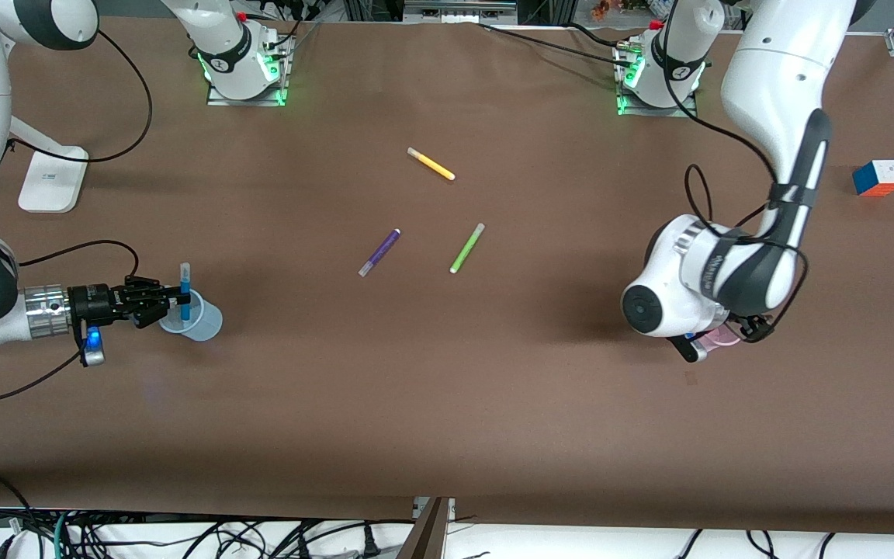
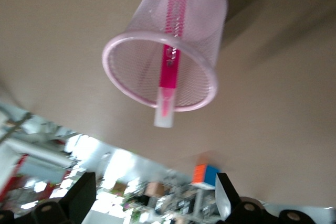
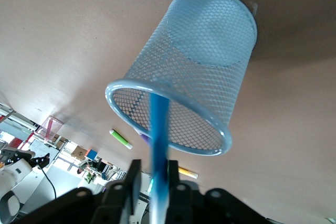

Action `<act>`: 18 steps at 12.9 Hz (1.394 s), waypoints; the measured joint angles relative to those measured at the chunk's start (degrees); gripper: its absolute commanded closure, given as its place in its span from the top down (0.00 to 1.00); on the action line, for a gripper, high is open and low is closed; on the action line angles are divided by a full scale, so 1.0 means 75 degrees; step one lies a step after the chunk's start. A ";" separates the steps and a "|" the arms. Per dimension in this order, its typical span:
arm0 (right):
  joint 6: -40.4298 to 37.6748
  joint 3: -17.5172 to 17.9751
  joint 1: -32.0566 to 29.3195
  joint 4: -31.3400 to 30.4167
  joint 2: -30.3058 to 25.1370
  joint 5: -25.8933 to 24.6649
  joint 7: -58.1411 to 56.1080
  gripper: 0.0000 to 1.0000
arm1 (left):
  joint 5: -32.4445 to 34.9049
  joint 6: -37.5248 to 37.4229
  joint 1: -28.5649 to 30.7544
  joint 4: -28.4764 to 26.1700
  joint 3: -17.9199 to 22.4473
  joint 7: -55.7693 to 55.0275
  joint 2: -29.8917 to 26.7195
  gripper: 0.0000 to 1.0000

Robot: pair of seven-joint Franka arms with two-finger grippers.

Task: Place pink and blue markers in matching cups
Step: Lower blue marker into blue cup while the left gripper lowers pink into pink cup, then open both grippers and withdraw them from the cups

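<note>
Spanning the front view, the brown counter [image 1: 447,388] carries two arms, two mesh cups, five markers and one colour cube [image 1: 878,178]. Toward the right arm's end, the blue cup [image 1: 197,318] holds the upright blue marker [image 1: 185,291], with the right pincer [image 1: 175,299] closed narrowly around the marker's shaft. Toward the left arm's end, the pink cup [image 2: 168,51] contains the pink marker [image 2: 170,61]; above it the left pincer [image 2: 155,200] stands wide and empty. The arm's wrist largely hides this cup in the front view. Yellow [image 1: 431,164], purple [image 1: 379,252] and green [image 1: 467,248] markers lie mid-counter.
</note>
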 measured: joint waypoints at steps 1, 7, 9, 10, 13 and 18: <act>0.0000 0.0002 -0.0004 0.0002 0.0000 0.0003 0.0000 0.97 | -0.0564 -0.0002 0.0101 0.0035 0.0007 -0.0273 -0.0161 1.00; -0.0026 0.0059 -0.0127 0.0605 -0.0207 -0.0358 -0.0045 0.98 | -0.3937 0.0148 0.0842 0.0102 0.0012 -0.1895 -0.1066 1.00; -0.0074 0.0173 0.0011 0.0951 -0.0657 -0.1261 -0.0050 0.99 | -0.4575 0.0454 0.1077 0.0223 0.0011 -0.1980 -0.1489 1.00; -0.0097 0.0195 0.0160 0.1038 -0.0978 -0.1744 -0.0064 0.99 | -0.4686 0.0479 0.1150 0.0297 0.0009 -0.1980 -0.1778 1.00; -0.0250 0.0212 0.0657 0.1080 -0.2005 -0.3223 -0.0484 0.99 | -0.4840 0.0466 0.1254 0.0365 0.0006 -0.1982 -0.2757 1.00; -0.1247 0.0210 0.0803 0.0668 -0.3906 -0.4318 -0.0910 0.99 | -0.5432 0.1515 0.1330 -0.0541 0.0738 -0.2035 -0.4427 1.00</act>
